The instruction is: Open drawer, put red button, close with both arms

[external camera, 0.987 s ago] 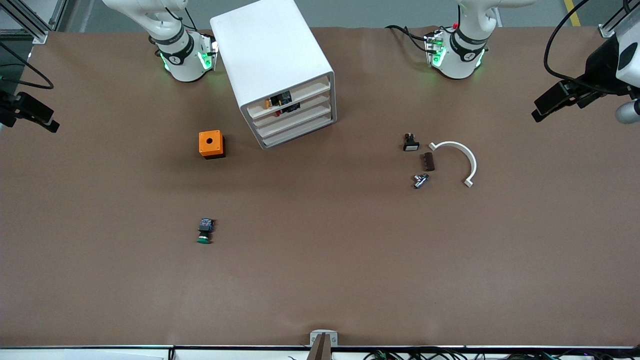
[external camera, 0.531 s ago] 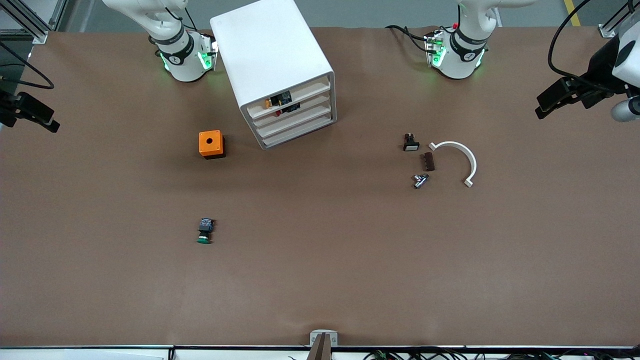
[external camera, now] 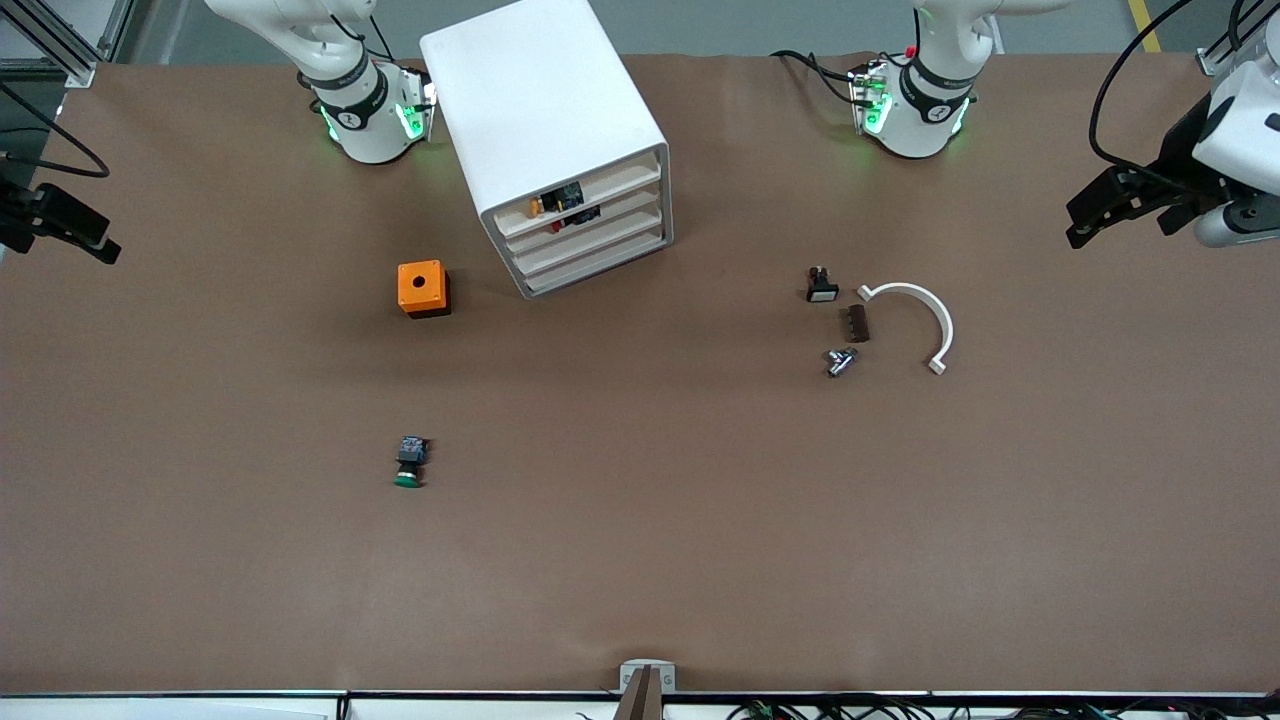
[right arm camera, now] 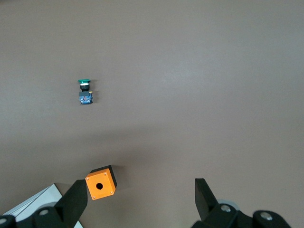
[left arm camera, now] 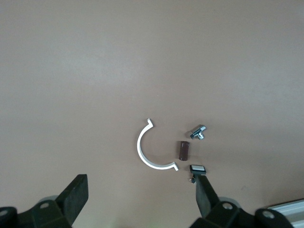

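Brown matte table (external camera: 640,560); grey floor strip past the arm bases.

White boxy plastic cabinet (external camera: 545,120) with four tray-drawers stands angled near the right arm's base. Top drawer (external camera: 585,197) pushed in; dark and orange parts visible inside it, red button not clearly identifiable.

Orange cube with round hole (external camera: 423,288) sits beside the cabinet. Green-capped push button (external camera: 409,463) lies nearer the camera.

Toward the left arm's end: white plastic half-ring (external camera: 920,318), small brown block (external camera: 856,323), metal fitting (external camera: 840,361), white-faced black switch (external camera: 821,286), all close together.

Left gripper (external camera: 1100,215) and right gripper (external camera: 70,232) hang over opposite table ends, jaws wide, holding nothing.
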Motion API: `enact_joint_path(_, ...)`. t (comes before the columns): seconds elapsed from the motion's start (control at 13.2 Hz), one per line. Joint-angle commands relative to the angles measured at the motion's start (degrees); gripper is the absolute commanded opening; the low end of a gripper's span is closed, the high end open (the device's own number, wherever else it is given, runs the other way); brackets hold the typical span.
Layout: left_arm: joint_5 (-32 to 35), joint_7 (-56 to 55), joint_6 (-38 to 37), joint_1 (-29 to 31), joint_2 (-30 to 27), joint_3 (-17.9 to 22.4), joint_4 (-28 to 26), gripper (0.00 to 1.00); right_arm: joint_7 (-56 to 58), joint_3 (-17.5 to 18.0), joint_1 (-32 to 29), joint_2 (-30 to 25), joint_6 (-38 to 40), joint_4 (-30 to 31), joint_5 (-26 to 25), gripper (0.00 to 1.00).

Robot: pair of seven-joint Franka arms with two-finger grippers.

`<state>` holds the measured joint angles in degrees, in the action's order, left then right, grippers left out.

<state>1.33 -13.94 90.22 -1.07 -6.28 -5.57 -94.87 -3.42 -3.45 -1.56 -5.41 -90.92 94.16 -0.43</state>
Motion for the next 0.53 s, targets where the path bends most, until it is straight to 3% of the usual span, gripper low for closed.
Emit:
enact_joint_path(0.0, 0.43, 1.29, 1.10, 0.28, -2.25, -0.14, -2.52, 1.00, 0.79, 0.81, -0.99, -0.74, 0.56, 0.06, -0.19, 1.00)
enact_joint_path(0.46, 0.26, 1.55, -0.04, -0.42, -1.11, -0.76, -1.37, 1.00, 0.79, 0.81, -0.99, -0.57, 0.83, 0.06, -0.19, 1.00)
